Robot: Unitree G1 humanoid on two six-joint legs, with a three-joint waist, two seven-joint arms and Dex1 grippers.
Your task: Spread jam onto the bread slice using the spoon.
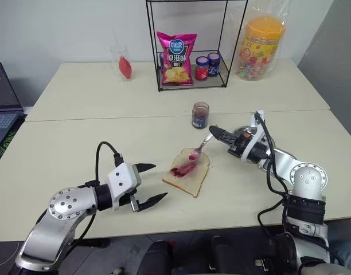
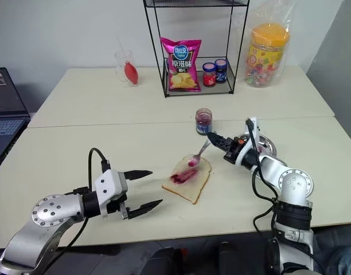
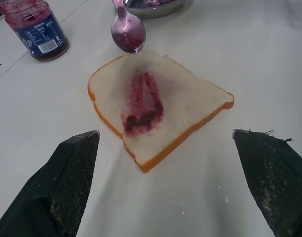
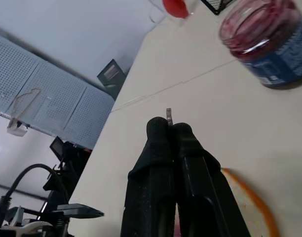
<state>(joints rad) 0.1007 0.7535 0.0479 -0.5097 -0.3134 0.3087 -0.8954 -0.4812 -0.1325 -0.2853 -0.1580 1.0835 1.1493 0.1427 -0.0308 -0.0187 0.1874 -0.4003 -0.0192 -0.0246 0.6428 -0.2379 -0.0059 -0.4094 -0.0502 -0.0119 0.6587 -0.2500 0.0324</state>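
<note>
While hidden: the spoon (image 1: pixel 201 146) handle's end sits inside the clenched right claw (image 1: pixel 214 131).
Around: jam jar (image 1: pixel 200 115) just behind the bread (image 1: pixel 187 172); steel dish (image 2: pixel 261 142) under the right arm.
Bread: on the tabletop (image 1: pixel 78 143), jam (image 3: pixel 141 103) smeared at centre, near the released left claw (image 1: pixel 150 183).
Spoon bowl: over the bread's far edge.

**Tally of what I can see on the table**

I count one bread slice (image 1: pixel 187 171) near the front edge of the table (image 1: pixel 78 132), carrying one smear of jam (image 1: pixel 182 168); one spoon (image 1: pixel 201 145); three jars, one open jar (image 1: pixel 200 115) standing alone and two lidded jars (image 1: pixel 208 66) in the one wire rack (image 1: pixel 192 43) by the back edge; one chip bag (image 1: pixel 176 58); one drinking glass (image 1: pixel 121 63); one candy tub (image 1: pixel 258 47); one steel dish (image 2: pixel 261 142); one laptop (image 1: pixel 3 103).
</note>
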